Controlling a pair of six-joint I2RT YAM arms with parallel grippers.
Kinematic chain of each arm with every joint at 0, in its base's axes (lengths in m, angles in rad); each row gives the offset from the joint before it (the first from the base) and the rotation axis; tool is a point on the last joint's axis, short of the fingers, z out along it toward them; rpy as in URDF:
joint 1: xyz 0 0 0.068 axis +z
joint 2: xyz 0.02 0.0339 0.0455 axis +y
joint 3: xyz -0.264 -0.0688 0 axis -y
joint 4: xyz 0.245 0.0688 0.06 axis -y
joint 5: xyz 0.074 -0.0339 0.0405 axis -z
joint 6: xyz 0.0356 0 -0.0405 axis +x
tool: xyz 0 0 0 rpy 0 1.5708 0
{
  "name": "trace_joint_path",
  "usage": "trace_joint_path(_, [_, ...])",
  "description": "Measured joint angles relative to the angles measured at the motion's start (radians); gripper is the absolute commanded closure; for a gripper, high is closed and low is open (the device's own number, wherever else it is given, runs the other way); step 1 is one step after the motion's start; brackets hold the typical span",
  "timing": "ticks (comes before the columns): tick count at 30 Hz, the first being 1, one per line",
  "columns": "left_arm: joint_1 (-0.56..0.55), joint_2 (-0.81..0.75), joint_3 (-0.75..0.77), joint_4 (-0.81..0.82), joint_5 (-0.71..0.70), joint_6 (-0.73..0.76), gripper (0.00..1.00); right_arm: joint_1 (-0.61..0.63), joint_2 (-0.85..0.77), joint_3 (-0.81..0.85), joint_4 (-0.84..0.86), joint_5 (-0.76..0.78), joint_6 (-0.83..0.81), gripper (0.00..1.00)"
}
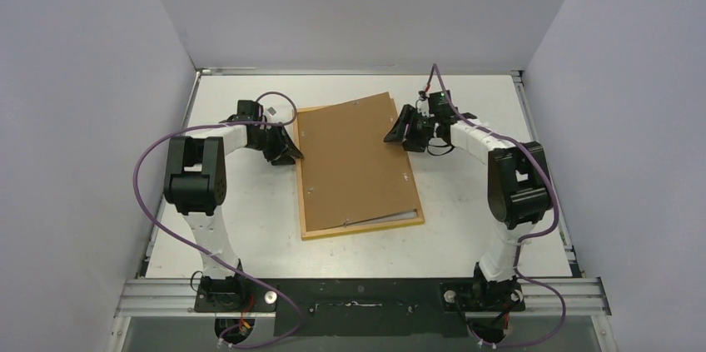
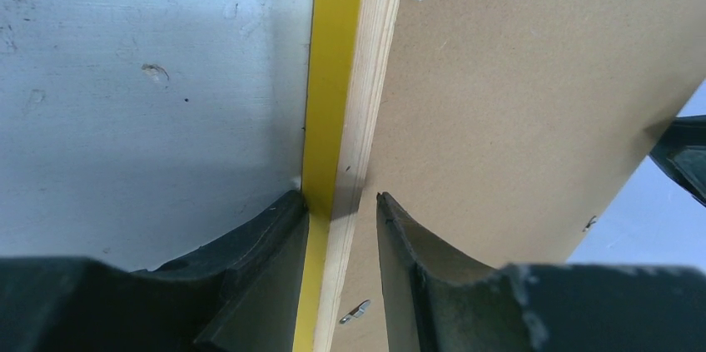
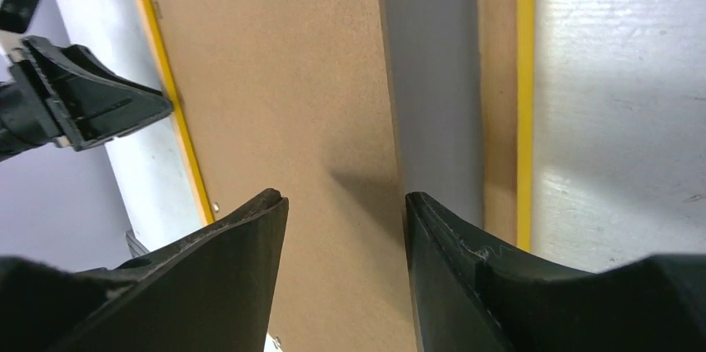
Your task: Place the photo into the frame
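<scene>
The photo cannot be made out (a pale sliver [image 1: 406, 216] under the board's [image 1: 354, 161] near right corner may be its edge). The frame [image 1: 358, 230] lies face down on the table [image 1: 474, 227], with the board askew on it. The left gripper [image 1: 290, 152], partly open, straddles the frame's left rim; whether it really grips, I cannot tell. The right gripper [image 1: 398, 131] stands open at the board's right edge, holding nothing.

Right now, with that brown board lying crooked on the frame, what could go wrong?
The board lies crooked across the frame, not seated; pressed down, it might jam or bend. The left hand straddles only the frame's left rail, so a tug could swing the frame. I can't see the photo clearly; it may be shifted underneath.
</scene>
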Motion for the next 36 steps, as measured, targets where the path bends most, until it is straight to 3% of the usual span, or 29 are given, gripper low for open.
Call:
trace_joint_path(13, [-0.002, 0.005, 0.012, -0.014, -0.001, 0.0, 0.63, 0.002, 0.032, 0.079, -0.122, 0.01, -0.064, 0.31])
trace_joint_path(28, [-0.005, 0.005, 0.016, -0.019, -0.005, 0.0, 0.61, 0.015, 0.032, 0.155, -0.299, 0.073, -0.137, 0.36])
trace_joint_path(36, [-0.007, 0.005, 0.018, -0.018, -0.003, -0.001, 0.54, 0.015, 0.032, 0.155, -0.334, 0.193, -0.172, 0.29])
